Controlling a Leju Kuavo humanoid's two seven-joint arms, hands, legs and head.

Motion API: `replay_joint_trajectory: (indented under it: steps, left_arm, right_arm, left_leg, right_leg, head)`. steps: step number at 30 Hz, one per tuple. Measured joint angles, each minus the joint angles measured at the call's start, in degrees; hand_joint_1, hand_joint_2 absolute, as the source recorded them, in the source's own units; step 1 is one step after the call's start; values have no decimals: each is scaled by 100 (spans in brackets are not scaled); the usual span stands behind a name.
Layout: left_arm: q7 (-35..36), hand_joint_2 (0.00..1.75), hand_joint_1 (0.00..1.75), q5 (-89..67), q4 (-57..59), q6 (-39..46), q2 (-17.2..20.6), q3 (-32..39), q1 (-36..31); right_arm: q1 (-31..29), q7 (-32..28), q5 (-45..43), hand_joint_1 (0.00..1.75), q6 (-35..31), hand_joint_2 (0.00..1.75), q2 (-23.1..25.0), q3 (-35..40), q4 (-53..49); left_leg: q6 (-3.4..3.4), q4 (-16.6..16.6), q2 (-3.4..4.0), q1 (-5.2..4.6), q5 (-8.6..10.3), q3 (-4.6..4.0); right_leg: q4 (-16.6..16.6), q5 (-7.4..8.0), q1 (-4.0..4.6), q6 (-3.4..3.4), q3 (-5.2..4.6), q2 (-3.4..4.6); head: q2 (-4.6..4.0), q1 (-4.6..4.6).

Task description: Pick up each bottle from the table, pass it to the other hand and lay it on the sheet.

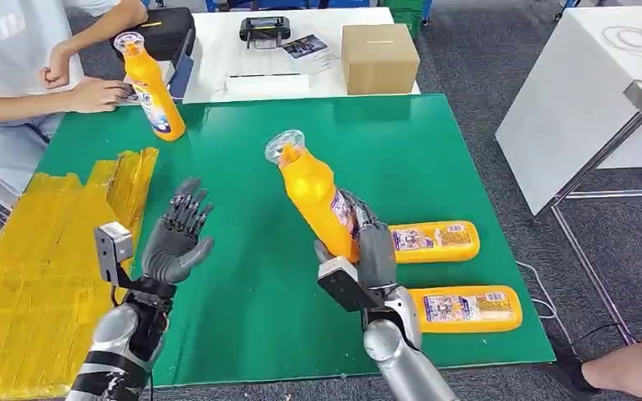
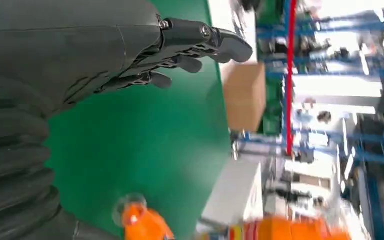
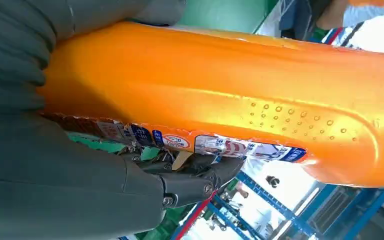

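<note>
I judge the handover pending: my right hand (image 1: 366, 251) grips an orange bottle (image 1: 313, 192) tilted above the bench (image 1: 242, 276), and must carry it across to my empty, spread-fingered left hand (image 1: 175, 238).

Bottle (image 3: 240, 95) label has print, too blurred to read; no other legible txt.
</note>
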Motion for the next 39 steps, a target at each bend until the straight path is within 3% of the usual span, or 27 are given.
replay_joint_trajectory:
  steps: [19,30,39]
  left_arm:
    - [0,175,0,111,-59,-166,0,-685,-216]
    - [31,175,0,161,231,-114,-13,-910,-450]
    - [-4,175,0,142,693,61,-61,-936,-702]
  right_arm:
    - [-406,-145,271,175,101,175,341,-92,938]
    - [-592,-250,1010,175,-299,175,697,424,1375]
    - [-494,-639,516,175,-485,175,778,765,1312]
  left_leg:
    - [0,0,1,0,0,-1]
    - [0,0,2,1,0,-1]
    - [0,0,1,-2,0,-1]
  right_leg:
    - [0,0,1,0,0,1]
    - [1,0,2,0,-3,1]
    - [0,0,1,0,-2,1]
  head:
    - [0,0]
    - [0,0]
    - [0,0]
